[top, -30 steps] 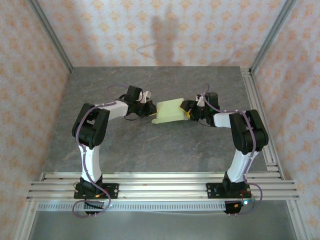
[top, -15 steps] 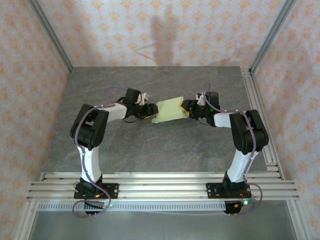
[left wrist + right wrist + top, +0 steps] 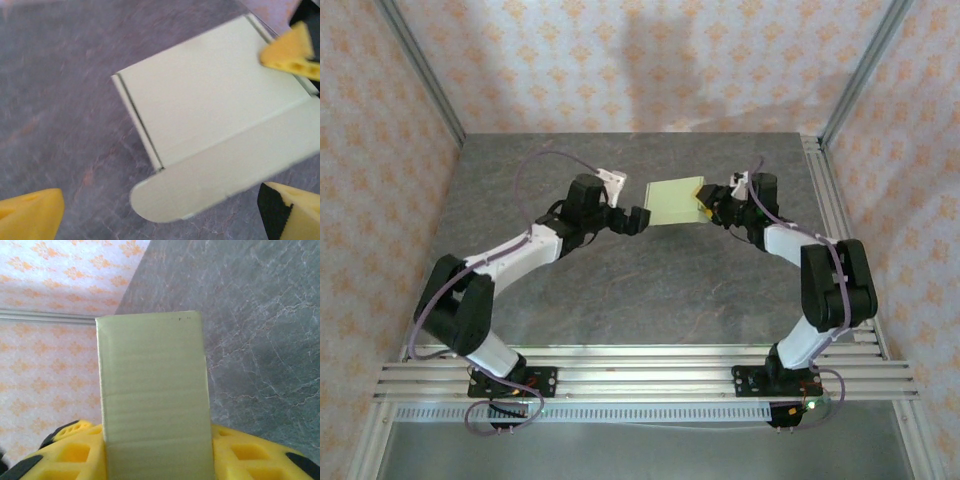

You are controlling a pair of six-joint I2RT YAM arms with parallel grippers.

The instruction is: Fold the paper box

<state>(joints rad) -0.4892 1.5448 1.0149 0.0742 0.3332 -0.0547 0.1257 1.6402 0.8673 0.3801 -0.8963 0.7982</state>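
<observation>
The paper box point(image 3: 674, 200) is pale yellow-green card, folded into a box shape, at the middle back of the table. My right gripper point(image 3: 710, 204) is shut on its right end. In the right wrist view the box point(image 3: 152, 390) stands out from between the yellow pads point(image 3: 247, 456) of my right gripper point(image 3: 157, 460). My left gripper point(image 3: 638, 218) hangs open just left of the box and touches nothing. The left wrist view looks down on the box point(image 3: 210, 95), with a rounded flap point(image 3: 200, 185) sticking out over the table. My left gripper point(image 3: 160, 222) has its fingertips point(image 3: 30, 216) spread wide.
The grey marbled table point(image 3: 620, 290) is walled by patterned panels, with aluminium posts at the back corners. A rail point(image 3: 835, 230) runs along the right edge and more rails point(image 3: 640, 375) cross the near edge by the arm bases.
My left gripper has opened and let go of the box, and its arm has stretched out. My right gripper has carried the box back and to the right.
</observation>
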